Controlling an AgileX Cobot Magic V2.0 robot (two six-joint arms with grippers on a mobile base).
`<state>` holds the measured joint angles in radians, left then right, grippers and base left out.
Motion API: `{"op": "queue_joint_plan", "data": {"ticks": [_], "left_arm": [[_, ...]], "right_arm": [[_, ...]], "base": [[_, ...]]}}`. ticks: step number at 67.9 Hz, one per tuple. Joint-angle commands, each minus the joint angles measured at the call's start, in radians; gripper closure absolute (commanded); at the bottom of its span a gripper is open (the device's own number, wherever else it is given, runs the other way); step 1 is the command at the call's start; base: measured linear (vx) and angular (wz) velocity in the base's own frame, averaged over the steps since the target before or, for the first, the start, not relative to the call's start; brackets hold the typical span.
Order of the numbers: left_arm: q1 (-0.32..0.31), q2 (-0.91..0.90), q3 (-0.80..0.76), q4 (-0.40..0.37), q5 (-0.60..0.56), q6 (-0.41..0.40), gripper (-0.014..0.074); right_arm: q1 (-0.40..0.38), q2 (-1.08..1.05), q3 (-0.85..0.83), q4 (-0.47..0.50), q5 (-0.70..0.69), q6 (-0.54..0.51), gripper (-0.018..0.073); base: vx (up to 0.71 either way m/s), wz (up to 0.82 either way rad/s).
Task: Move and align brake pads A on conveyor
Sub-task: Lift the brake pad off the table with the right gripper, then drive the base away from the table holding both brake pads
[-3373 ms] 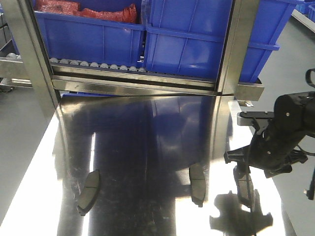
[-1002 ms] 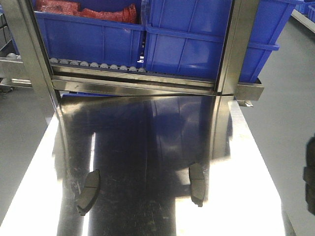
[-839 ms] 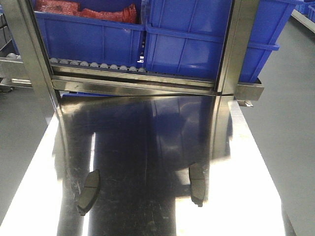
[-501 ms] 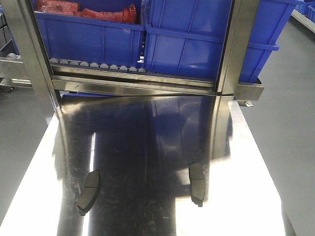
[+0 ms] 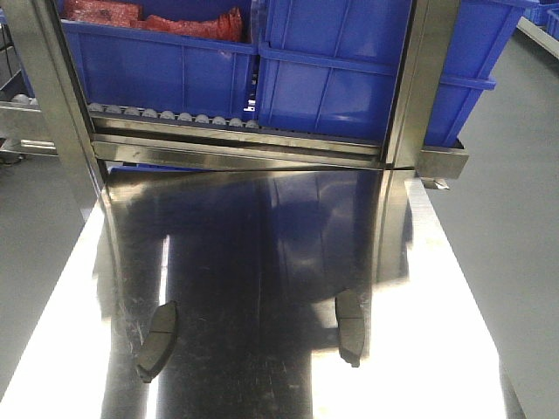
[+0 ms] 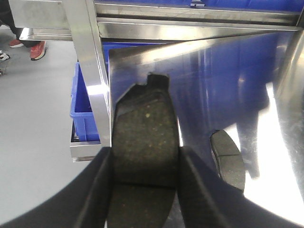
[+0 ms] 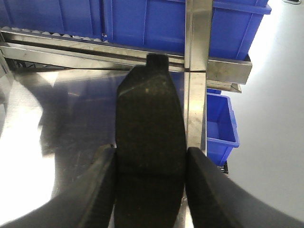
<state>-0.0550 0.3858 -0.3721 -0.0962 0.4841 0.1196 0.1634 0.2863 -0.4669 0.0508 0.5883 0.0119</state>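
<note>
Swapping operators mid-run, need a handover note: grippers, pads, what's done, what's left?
Left gripper: shut on a brake pad.
Right gripper: shut on a second pad.
On the steel table: left pad and right pad, lying well apart.
Done: two pads picked up. The belt is out of view, so no placement is confirmed.
Left: carry both held pads to the belt and align them, then likely fetch the two on the table.

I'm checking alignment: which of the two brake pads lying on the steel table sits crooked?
The left pad: it slants, its far end tipped rightward. The right pad runs almost straight along the table.
</note>
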Motion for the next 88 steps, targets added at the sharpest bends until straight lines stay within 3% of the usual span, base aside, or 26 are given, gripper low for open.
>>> {"op": "queue_joint_plan", "data": {"ticks": [1, 34, 88], "left_arm": [[-0.005, 0.005, -0.031, -0.011, -0.09, -0.005, 0.0603], [-0.005, 0.005, -0.031, -0.011, -0.089, -0.005, 0.0603], [-0.005, 0.005, -0.031, -0.011, -0.077, -0.005, 0.0603]], "right_arm": [[-0.001, 0.009, -0.027, 0.0, -0.099, -0.012, 0.0566], [-0.001, 0.009, -0.027, 0.0, -0.098, -0.012, 0.0566], [-0.001, 0.009, -0.027, 0.0, -0.098, -0.012, 0.0566]], "base": [[0.0, 0.0], [-0.05, 0.2], [-0.18, 0.81]]}}
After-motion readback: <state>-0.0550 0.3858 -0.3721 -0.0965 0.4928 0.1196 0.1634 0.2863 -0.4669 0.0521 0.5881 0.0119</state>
